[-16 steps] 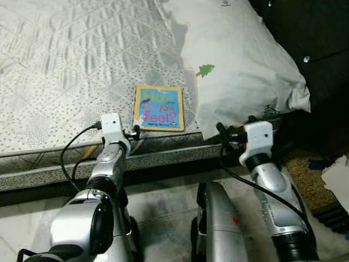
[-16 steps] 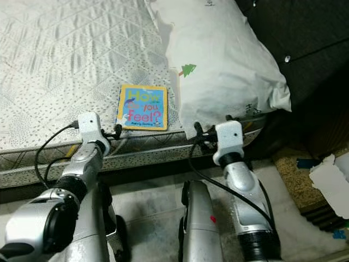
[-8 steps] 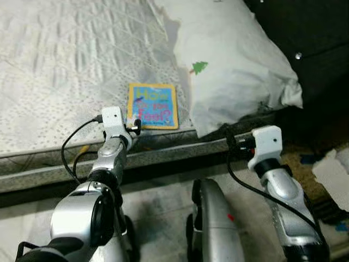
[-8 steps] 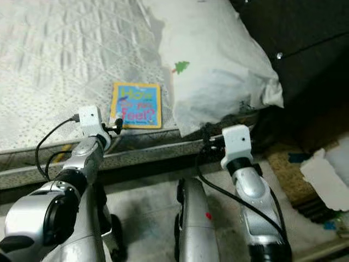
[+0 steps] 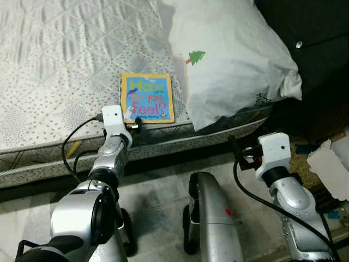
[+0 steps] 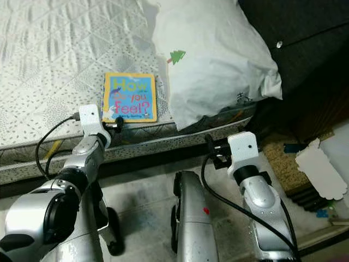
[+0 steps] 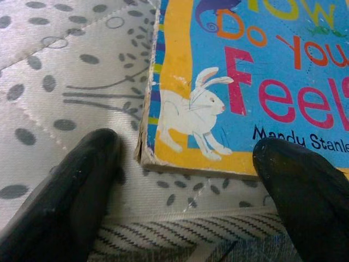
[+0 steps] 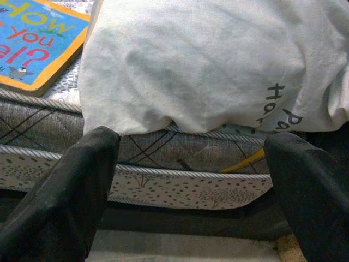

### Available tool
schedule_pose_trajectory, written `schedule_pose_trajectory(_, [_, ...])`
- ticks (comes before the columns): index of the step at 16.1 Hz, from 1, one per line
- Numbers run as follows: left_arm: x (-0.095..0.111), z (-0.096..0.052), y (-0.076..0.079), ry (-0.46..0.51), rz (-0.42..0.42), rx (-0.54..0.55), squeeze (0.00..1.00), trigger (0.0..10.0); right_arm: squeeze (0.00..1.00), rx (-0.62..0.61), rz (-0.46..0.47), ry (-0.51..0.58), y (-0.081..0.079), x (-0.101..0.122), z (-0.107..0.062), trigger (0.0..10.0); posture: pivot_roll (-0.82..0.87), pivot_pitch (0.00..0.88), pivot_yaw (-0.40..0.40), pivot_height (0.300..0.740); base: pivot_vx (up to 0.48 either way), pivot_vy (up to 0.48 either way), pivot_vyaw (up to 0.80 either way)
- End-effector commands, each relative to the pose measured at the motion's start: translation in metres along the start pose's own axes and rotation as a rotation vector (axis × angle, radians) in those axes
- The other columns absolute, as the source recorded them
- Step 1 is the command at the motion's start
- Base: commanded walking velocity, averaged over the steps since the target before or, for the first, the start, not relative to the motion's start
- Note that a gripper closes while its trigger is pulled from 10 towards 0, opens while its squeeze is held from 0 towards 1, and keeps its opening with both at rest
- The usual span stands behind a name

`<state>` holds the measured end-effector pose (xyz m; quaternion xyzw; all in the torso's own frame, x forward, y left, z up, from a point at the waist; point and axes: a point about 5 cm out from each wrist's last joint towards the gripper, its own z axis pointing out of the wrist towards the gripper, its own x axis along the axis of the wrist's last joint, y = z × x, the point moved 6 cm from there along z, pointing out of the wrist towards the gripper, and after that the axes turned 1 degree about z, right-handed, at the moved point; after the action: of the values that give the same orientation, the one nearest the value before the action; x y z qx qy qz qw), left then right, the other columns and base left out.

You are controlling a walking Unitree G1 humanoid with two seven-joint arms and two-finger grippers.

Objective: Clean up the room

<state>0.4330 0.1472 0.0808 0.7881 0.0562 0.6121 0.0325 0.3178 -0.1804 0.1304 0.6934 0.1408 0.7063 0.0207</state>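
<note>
A picture book (image 5: 146, 97) with a yellow border and blue cover lies flat on the quilted mattress (image 5: 54, 65), close to its near edge. My left gripper (image 5: 134, 125) is at the book's near left corner. In the left wrist view it is open (image 7: 185, 218), its fingers (image 7: 65, 202) straddling that corner of the book (image 7: 245, 71) without gripping it. A white pillow (image 5: 229, 60) with a small green tree print lies right of the book and overhangs the mattress edge. My right gripper (image 5: 241, 153) is held open in front of the bed edge, facing the pillow (image 8: 218, 60), with nothing between its fingers.
A dark padded headboard (image 5: 316, 43) rises at the right. On the floor beside it lie a brown mat (image 5: 302, 164) and a torn white sheet (image 5: 330, 169). The mattress side (image 8: 180, 185) and grey tile floor (image 5: 158, 191) are below me.
The camera has shifted. My right gripper has drawn back from the pillow's edge to in front of the bed edge. The left gripper stays at the book's near corner.
</note>
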Motion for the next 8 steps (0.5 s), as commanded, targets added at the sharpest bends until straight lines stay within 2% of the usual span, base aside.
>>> schedule_pose_trajectory(1, [-0.014, -0.001, 0.006, -0.059, 0.019, -0.020, 0.00, 10.0, 0.00, -0.017, -0.002, -0.023, 0.006, -0.004, -0.007, 10.0, -0.28, 0.341, -0.107, 0.553, 0.000, 0.000, 0.00])
schedule_pose_trajectory(8, [0.000, 0.003, 0.024, -0.046, 0.065, -0.067, 0.00, 10.0, 0.00, -0.028, -0.002, -0.026, 0.008, -0.001, -0.004, 10.0, -0.28, 0.331, -0.097, 0.553, 0.000, 0.000, 0.00])
